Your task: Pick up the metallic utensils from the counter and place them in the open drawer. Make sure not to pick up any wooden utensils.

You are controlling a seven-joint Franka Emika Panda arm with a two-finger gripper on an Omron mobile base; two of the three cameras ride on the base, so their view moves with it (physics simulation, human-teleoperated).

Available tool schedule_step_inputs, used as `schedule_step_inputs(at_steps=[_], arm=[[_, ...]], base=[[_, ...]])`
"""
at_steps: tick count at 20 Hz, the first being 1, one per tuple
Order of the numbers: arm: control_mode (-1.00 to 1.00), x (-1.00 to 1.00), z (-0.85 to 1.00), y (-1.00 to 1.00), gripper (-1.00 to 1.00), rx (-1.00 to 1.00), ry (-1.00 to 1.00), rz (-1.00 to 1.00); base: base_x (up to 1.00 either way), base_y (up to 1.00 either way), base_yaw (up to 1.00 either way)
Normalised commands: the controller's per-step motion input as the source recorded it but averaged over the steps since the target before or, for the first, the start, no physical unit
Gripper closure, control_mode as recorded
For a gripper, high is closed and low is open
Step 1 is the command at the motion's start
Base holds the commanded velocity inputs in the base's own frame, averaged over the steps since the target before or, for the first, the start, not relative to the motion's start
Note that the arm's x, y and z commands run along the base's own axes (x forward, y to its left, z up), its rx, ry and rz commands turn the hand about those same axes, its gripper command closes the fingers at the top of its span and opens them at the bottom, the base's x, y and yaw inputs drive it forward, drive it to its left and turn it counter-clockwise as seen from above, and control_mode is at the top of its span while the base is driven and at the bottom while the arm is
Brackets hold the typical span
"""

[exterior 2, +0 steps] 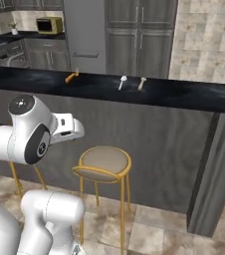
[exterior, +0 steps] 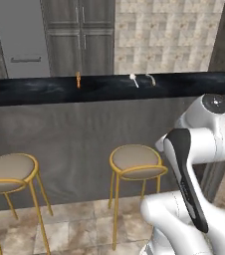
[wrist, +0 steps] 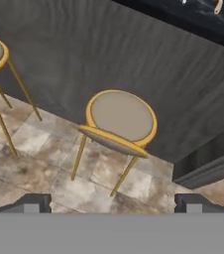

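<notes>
On the long black counter (exterior: 35, 91) (exterior 2: 184, 97) lie three small utensils, all far from my hand. The orange metallic utensil (exterior: 78, 79) (exterior 2: 71, 76) lies furthest left. The silver spoon-like utensil (exterior: 133, 78) (exterior 2: 122, 81) lies in the middle. Just right of it is the tan wooden utensil (exterior: 151, 78) (exterior 2: 142, 83) (wrist: 218, 6). My gripper (wrist: 112, 206) hangs open and empty in front of the counter, facing the grey panel front and a stool. The open drawer is out of view.
Two gold-legged stools (exterior: 137, 162) (exterior: 7, 172) (exterior 2: 104, 162) (wrist: 121, 116) stand on the tiled floor against the counter's panel front. A grey end pillar (exterior 2: 219, 174) closes the counter on the right. Tall cabinets and a microwave (exterior 2: 50, 25) lie beyond the counter.
</notes>
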Motion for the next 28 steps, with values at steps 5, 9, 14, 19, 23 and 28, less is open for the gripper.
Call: schedule_step_inputs(at_steps=[5, 9, 14, 19, 23, 28], arm=[[1.0, 0.0, 0.0, 0.0, -1.0, 0.0, 0.0, 0.0], [1.0, 0.0, 0.0, 0.0, -1.0, 0.0, 0.0, 0.0], [1.0, 0.0, 0.0, 0.0, -1.0, 0.0, 0.0, 0.0], [1.0, 0.0, 0.0, 0.0, -1.0, 0.0, 0.0, 0.0], [1.0, 0.0, 0.0, 0.0, -1.0, 0.0, 0.0, 0.0], [1.0, 0.0, 0.0, 0.0, -1.0, 0.0, 0.0, 0.0]], base=[[0.54, 0.6, 0.0], [0.59, -0.18, -0.1], [0.13, -0.55, -0.25], [0.32, -0.32, -0.26], [0.91, 0.01, -0.15], [1.0, 0.26, -0.04]])
